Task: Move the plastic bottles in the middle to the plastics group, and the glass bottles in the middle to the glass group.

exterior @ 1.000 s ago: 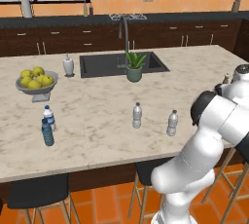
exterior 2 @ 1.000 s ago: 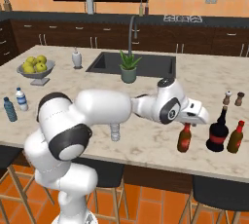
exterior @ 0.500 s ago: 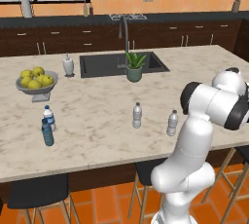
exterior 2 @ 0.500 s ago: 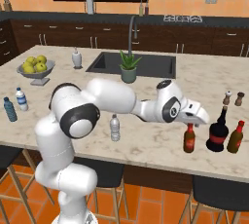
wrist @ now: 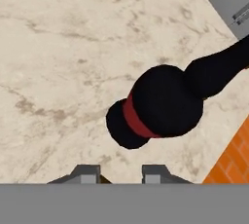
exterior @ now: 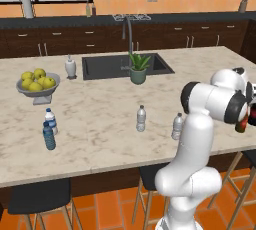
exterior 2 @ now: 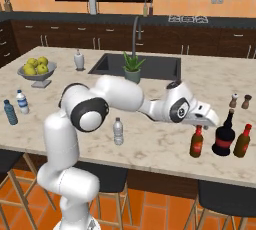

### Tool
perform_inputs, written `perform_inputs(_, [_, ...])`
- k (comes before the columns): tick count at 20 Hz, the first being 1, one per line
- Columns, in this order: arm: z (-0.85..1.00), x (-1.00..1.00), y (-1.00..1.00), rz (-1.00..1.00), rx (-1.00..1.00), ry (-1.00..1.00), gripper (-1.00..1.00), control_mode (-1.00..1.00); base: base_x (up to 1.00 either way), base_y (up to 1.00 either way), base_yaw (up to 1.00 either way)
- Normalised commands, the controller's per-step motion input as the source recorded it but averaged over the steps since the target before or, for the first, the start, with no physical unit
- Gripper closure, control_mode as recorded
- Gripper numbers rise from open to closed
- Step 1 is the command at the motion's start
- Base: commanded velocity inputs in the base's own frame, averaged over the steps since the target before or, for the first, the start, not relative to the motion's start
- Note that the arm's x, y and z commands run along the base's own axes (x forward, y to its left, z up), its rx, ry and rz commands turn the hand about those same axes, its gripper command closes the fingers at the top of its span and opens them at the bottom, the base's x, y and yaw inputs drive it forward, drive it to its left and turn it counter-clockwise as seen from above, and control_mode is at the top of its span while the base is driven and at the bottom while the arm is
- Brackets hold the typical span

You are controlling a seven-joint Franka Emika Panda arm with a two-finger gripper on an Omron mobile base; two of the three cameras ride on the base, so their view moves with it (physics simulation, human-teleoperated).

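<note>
The pincer (exterior 2: 200, 125) sits at the right of the right base view, pointing down at the counter (exterior 2: 150, 149); directly beneath it stands the glass bottle (exterior 2: 196, 143), brown with a red cap, its long axis upright and in line with the fingers, its neck running up into them. The jaws are drawn close, and I judge them clenched on that neck, though the contact itself is too small to see; in the hand view the fingertips (wrist: 85, 172) rise at the bottom edge with only a narrow gap between them. The bottle's base looks set on the marble, or very nearly. Just to its right in the frame stands the glass group: a round black bottle (exterior 2: 223, 135), which the hand view sees from above with its red band (wrist: 135, 119), and another brown bottle (exterior 2: 242, 141); the carried bottle is near them, not touching. So the coming move turns on the vertical: let go and lift straight up along the neck, since any sideways pull could tip it toward its neighbours. The plastic bottles (exterior: 141, 118) wait mid-counter, well apart from the plastics group (exterior: 48, 129) at the left of the frame.
</note>
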Motion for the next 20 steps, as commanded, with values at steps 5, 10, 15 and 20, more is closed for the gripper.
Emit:
perform_inputs(5, [-0.23,-0.08,-0.07,-0.02,0.0,0.04,-1.0,-1.0,0.0,0.0,0.0])
perform_inputs(10, [0.19,-0.02,0.0,0.0,0.0,-0.03,-1.0,-1.0,0.0,0.0,0.0])
perform_inputs(15, [0.4,-0.08,0.23,0.0,0.0,-0.05,-1.0,-1.0,0.0,0.0,0.0])
perform_inputs(20, [0.47,-0.15,0.51,0.06,0.0,-0.08,-1.0,-1.0,0.0,0.0,0.0])
